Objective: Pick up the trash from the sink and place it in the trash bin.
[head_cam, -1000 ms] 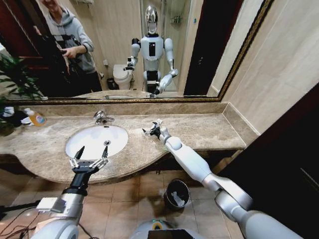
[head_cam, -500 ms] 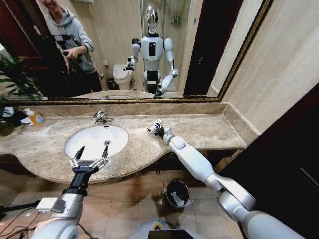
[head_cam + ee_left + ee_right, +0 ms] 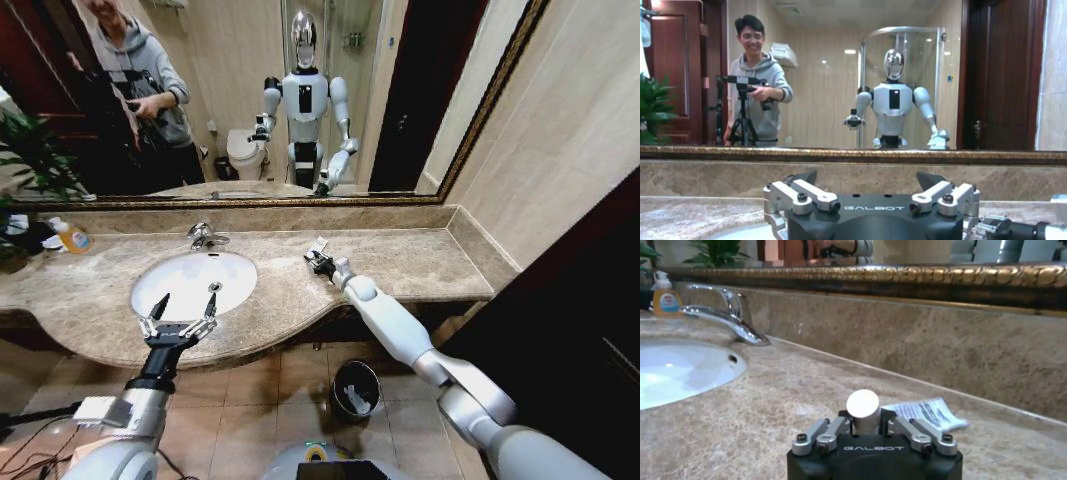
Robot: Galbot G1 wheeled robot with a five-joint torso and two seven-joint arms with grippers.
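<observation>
The right gripper is stretched out over the beige marble counter, to the right of the white oval sink, and its fingers are closed around a small white tube that stands up between them with its round end toward the wrist camera. Just beyond this gripper a flat white packet with printed text lies on the marble, close to the low wall below the mirror. In the head view the same packet shows as a small white piece touching or almost touching the front of the gripper. The chrome faucet stands at the far rim of the sink, and the basin itself looks bare inside. The left gripper hangs above the near edge of the counter in front of the sink, with its black-tipped fingers spread wide and nothing between them. An orange-yellow soap bottle with a white top stands on the counter far at the left, well apart from both grippers. The small round black trash bin with a shiny metal rim stands on the tiled floor below the counter, under the right arm, and some white pieces lie in it.
</observation>
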